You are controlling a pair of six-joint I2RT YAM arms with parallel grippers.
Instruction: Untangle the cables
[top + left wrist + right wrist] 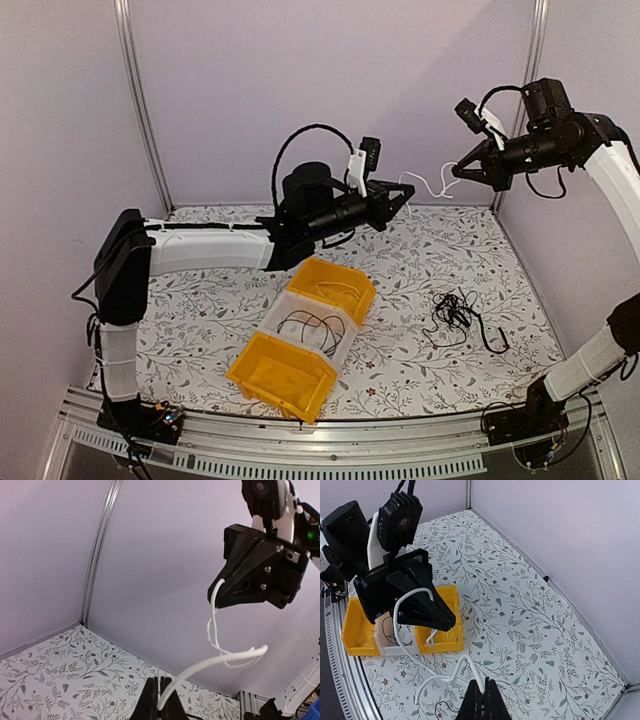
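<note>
The left end effector and right end effector both clench one white cable aloft at 12 o'clock; separated, it likely needs lowering into a yellow bin.

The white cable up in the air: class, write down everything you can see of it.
The white cable is a thin, pale, flexible wire, plastic-coated by its look. It hangs above the floral table, clear of it, strung between the two arms: the left tool is shut on one part and the right tool on another. Between them it sags in loose loops and bends, with at least one free end curling off. Nothing else touches it.
</note>
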